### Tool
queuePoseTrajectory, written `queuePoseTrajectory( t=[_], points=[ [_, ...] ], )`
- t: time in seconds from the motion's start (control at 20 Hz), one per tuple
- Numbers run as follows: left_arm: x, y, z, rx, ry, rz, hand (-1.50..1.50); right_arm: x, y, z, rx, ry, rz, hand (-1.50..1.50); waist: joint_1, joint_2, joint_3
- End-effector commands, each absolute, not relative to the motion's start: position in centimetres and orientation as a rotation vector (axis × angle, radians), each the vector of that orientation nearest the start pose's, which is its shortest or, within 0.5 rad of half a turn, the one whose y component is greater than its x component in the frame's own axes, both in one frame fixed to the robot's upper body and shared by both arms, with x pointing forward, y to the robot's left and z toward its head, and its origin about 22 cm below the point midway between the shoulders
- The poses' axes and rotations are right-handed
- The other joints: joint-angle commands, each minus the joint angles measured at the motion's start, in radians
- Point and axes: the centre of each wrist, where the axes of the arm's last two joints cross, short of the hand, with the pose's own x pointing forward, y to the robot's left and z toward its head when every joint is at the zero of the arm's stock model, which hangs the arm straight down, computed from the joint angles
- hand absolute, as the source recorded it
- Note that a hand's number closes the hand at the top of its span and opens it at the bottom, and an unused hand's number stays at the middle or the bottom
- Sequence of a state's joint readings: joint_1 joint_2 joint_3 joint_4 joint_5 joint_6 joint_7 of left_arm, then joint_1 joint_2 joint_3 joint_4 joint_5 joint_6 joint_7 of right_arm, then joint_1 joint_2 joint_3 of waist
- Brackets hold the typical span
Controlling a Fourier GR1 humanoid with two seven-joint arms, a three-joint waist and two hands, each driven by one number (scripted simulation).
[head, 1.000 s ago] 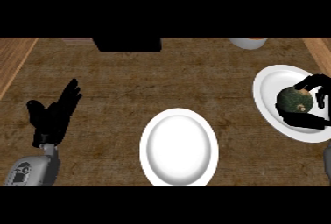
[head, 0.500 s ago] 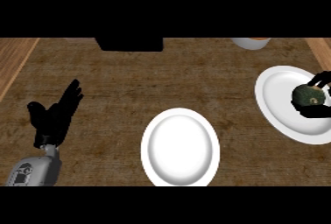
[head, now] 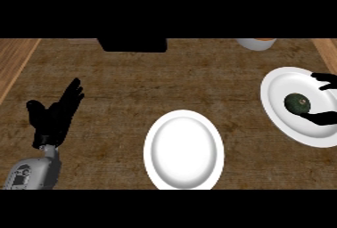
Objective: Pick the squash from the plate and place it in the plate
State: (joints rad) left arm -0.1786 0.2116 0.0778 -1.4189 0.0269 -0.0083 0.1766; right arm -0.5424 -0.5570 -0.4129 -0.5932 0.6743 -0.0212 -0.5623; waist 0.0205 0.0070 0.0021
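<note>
Nearest you, at 8 o'clock, the robot's left hand (head: 52,118) rests above its grey forearm, released, fingers straight and pointing toward 1 o'clock, holding nothing. At 6 o'clock a white oval plate (head: 150,149) lies on the brown woven-looking counter top (head: 132,89), with nothing on it.

Further out, at 3 o'clock, a second white round plate (head: 296,133) runs off the right edge. The dark green squash (head: 297,103) lies on it, a little inside its middle. It is a short oval; its long axis seems to run about 11 to 5 o'clock, though it looks nearly round from here. A small pale spot on it faces up.

The right hand (head: 324,119) shows only as two black pieces at the right edge. One lies at the squash's 5 o'clock, touching or just beside it; the other is at its 1 o'clock, apart from it, with white plate between. This hand has let go of the squash.

Farthest off, a black block (head: 132,44) sits at 11 o'clock and a white vessel (head: 255,43) at 1 o'clock.
</note>
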Motion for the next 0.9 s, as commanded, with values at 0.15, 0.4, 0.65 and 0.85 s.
queuePoseTrajectory(
  t=[0.15,0.4,0.65,0.85],
  points=[
    [28.5,27.7,1.8,0.154,-1.395,-0.081,0.0,34.5,-44.5,5.3,-0.671,-1.897,0.527,-1.5,-0.019,-0.007,-0.001],
    [27.6,28.6,0.4,0.199,-1.4,-0.082,0.0,34.4,-45.8,8.2,-0.448,-1.969,0.385,-1.5,-0.035,-0.014,-0.004],
    [28.2,29.1,1.0,0.181,-1.405,-0.064,0.0,32.9,-48.3,7.4,-0.226,-1.799,0.231,-1.5,-0.035,-0.01,-0.003],
    [28.2,29.6,1.6,0.168,-1.401,-0.059,0.0,31.4,-49.6,6.9,-0.137,-1.747,0.2,-1.5,-0.025,-0.008,-0.002]
  ],
)
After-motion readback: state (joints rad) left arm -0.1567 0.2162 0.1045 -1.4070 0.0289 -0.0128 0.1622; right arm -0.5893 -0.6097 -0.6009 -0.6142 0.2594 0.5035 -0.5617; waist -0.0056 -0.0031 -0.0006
